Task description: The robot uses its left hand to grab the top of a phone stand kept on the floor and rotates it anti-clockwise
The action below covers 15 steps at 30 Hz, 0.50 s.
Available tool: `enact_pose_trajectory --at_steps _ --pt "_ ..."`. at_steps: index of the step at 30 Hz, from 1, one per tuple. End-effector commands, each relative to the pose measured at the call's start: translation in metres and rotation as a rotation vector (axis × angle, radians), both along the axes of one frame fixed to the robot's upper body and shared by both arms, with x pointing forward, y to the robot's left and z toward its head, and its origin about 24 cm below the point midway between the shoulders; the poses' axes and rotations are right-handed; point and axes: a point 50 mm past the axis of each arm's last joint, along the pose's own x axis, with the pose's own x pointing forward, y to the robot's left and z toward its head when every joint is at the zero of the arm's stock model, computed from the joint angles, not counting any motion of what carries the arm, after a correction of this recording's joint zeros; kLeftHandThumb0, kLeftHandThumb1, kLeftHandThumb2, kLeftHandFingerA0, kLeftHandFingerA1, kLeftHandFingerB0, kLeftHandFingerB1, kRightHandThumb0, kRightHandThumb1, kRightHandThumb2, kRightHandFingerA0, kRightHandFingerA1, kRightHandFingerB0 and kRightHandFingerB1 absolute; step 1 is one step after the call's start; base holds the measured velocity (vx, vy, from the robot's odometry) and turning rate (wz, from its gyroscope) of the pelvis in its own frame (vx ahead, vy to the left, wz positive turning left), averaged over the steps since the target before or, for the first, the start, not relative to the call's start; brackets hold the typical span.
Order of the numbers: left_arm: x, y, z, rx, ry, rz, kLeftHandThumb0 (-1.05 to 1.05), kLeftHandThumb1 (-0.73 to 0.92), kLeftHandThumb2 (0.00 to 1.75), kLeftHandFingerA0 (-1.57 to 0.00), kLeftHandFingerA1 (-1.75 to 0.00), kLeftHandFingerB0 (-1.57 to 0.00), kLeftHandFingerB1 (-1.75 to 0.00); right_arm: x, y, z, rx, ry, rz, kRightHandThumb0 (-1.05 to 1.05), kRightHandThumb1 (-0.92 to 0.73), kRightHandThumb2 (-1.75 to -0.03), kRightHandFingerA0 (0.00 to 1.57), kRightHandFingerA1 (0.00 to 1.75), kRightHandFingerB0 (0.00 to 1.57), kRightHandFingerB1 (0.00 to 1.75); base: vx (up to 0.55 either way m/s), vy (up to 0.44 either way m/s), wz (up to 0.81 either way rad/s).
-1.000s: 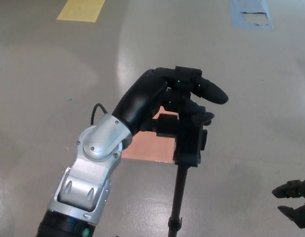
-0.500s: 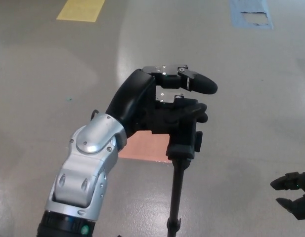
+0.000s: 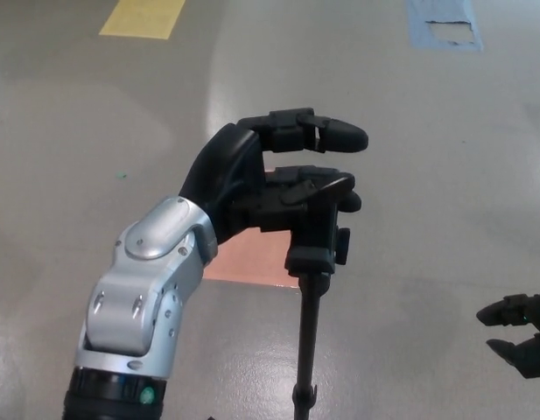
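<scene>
Phone stand (image 3: pixel 309 254): one only, a black clamp head on a thin black pole that runs down out of the bottom of the head view, standing on the grey floor (image 3: pixel 427 175) near the middle of the picture. It looks light and stiff, tall for its narrow pole and probably easy to tip, so the sensible place to take hold is the blocky head at the top, where a turn carries straight down the pole; the plastic is likely smooth and may slip under a loose grip. The left hand (image 3: pixel 278 175) is there already, its lower fingers (image 3: pixel 318 188) wrapped round the head and grasping it, while an upper finger (image 3: pixel 335 134) stands clear above. The right hand (image 3: pixel 519 337) shows only at the right edge, low and well apart from the stand, fingers spread and holding nothing. On the floor lie three coloured patches: one orange-pink (image 3: pixel 252 262) behind the stand, one yellow (image 3: pixel 143 17), one blue (image 3: pixel 445 22).
</scene>
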Motion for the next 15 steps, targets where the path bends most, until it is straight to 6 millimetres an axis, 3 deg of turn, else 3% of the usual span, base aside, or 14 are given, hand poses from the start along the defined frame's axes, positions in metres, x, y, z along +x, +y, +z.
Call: enact_pose_trajectory --at_steps 1,15 --pt "-0.0001 -0.0041 0.0132 -0.122 0.268 -0.065 -0.15 0.74 0.62 -1.05 -0.77 -0.87 -0.57 0.0064 -0.0061 0.0107 -0.015 0.009 -0.016 -0.41 -0.83 -0.65 0.34 0.39 0.23 0.3 0.0 0.0 0.0" --pt "-0.002 -0.0045 0.0149 -0.101 0.273 -0.109 -0.16 0.73 0.62 -1.03 -0.8 -0.85 -0.57 0.0099 -0.0045 0.0139 -0.023 0.006 -0.015 -0.4 -0.82 -0.65 0.35 0.39 0.24 0.3 0.0 0.0 0.0"
